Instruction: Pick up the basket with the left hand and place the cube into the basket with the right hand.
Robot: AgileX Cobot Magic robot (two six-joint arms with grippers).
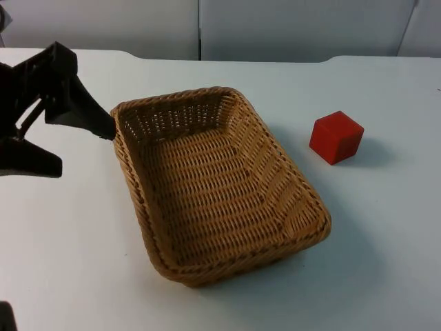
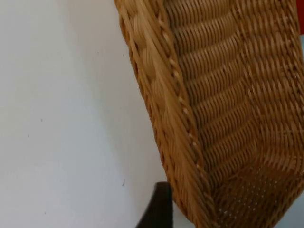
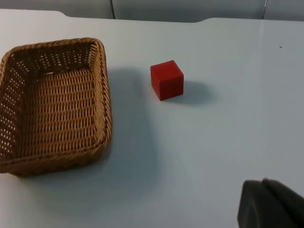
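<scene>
Basket (image 1: 213, 189) one, red cube (image 1: 335, 137) one

The table (image 1: 386, 262) was white, matte and evenly lit, with soft shadows falling toward 4 o'clock in the top view. Its far edge ran across the 12 o'clock side and stepped: a raised section at 11 o'clock, a lower middle run, and another rise toward 2 o'clock. Behind it stood the wall (image 1: 289, 27), a grey partition of flat panels. One vertical seam divided the panels just left of 12 o'clock; a second, slanted seam showed near 1 o'clock. A few small dark specks marked the table surface in the left wrist view. Lighting was diffuse, without glare.
</scene>
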